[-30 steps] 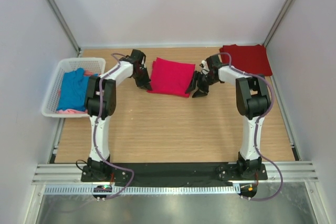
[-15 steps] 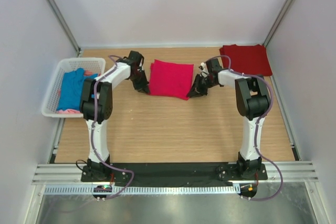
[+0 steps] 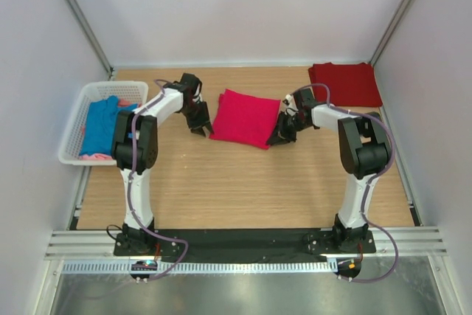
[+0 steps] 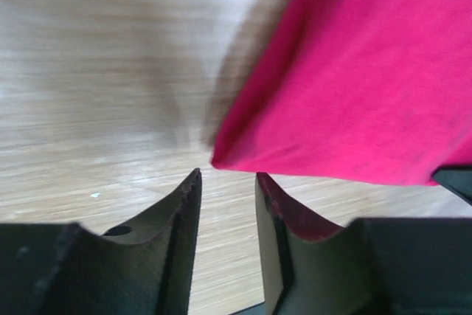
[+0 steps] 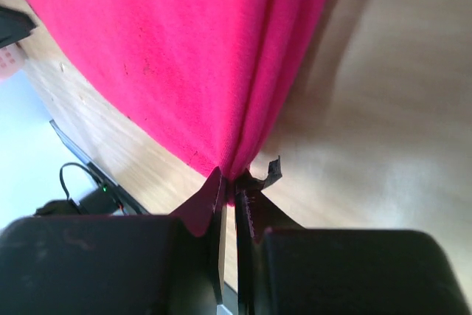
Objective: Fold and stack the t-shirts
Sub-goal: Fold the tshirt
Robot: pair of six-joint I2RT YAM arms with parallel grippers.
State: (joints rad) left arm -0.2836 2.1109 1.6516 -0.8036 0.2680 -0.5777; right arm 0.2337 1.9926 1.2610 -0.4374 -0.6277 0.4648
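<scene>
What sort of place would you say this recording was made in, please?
Probably a lab robot cell, not a home: white panel walls box in a wooden table, the left arm and right arm are bolted at its near edge, with a pinkish-red t-shirt between them.

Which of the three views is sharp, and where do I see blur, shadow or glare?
Top external view: sharp and evenly lit. Left wrist view: the wooden table and the edge of the bright pinkish-red t-shirt are smeared; a dark shadow lies beside the cloth. Right wrist view: the cloth is fairly sharp, the table at the right washed out.
</scene>
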